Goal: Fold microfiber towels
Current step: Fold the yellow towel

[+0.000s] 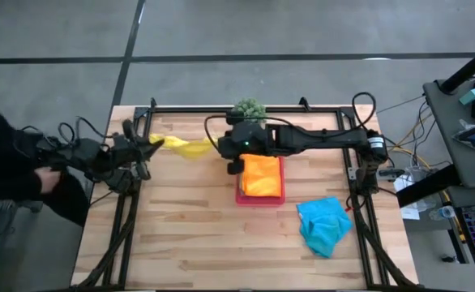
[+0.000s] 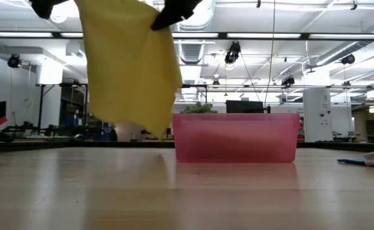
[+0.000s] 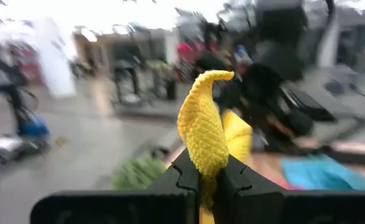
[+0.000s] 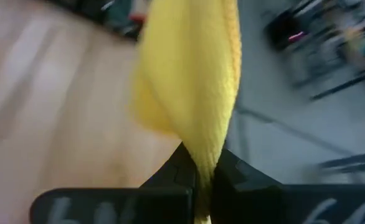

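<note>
The yellow towel hangs spread between my two grippers over the table's far left part, clear of the wood. My left gripper is shut on its left end and my right gripper is shut on its right end. In the low view the yellow towel drapes down as a broad sheet. An orange towel lies folded on the pink tray. A turquoise towel lies crumpled on the table at the near right. My left gripper pinches a corner of the yellow towel between its two fingers, reaching in level from the table's left. The corner's tip sticks out past the fingers. My right gripper pinches a bunched edge of the towel between its two fingers, slanting down from the table's right. The cloth hangs below it, clear of the table.
A small green potted plant stands at the far edge behind the tray. A person in dark clothes is at the table's left side. Bare wood lies along the near half of the table.
</note>
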You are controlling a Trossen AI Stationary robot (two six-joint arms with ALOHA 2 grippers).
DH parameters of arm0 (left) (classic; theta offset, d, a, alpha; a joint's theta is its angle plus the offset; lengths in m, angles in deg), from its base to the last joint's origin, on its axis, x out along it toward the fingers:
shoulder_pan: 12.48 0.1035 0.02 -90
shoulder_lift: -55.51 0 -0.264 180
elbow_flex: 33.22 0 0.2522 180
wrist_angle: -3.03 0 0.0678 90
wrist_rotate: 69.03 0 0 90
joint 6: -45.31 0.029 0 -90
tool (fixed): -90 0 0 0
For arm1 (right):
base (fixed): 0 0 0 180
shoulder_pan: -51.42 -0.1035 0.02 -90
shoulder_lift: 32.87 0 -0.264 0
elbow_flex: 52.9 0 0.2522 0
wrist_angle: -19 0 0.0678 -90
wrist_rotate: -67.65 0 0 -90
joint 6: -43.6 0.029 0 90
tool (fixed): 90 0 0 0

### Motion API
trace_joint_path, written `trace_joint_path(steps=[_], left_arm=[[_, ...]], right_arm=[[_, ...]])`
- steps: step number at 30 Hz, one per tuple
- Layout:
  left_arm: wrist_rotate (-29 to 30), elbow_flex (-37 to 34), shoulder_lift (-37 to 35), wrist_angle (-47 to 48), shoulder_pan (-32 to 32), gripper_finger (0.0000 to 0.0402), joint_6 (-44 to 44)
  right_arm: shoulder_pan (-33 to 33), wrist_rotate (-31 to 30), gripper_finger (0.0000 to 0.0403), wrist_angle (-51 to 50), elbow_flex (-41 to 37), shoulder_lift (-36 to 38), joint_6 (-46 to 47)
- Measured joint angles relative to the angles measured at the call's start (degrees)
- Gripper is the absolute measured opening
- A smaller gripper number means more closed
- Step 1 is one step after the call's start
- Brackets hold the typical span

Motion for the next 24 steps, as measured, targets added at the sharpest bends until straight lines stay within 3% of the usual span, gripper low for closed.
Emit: trace_joint_path(steps=[3, 8, 14, 24], left_arm=[[-6.4, -0.9, 0.2, 7.0, 0.0, 0.0000, -9.0], [-14.5, -3.6, 3.6, 11.2, -0.2, 0.0000, -23.1], [-26.7, -6.7, 13.8, 9.6, -0.8, 0.0000, -35.2], [-41.3, -5.8, 35.0, -8.4, -4.5, 0.0000, -42.7]], right_arm=[[-0.6, 6.5, 0.0009, -7.1, 1.0, -0.6, 4.5], [-3.3, 18.2, 0.0009, -7.8, -4.8, -0.8, 10.7], [-8.4, 19.0, 0.0009, -1.6, -14.7, -0.9, 15.5], [-13.4, 19.6, 0.0009, 2.1, -22.1, -0.9, 19.4]])
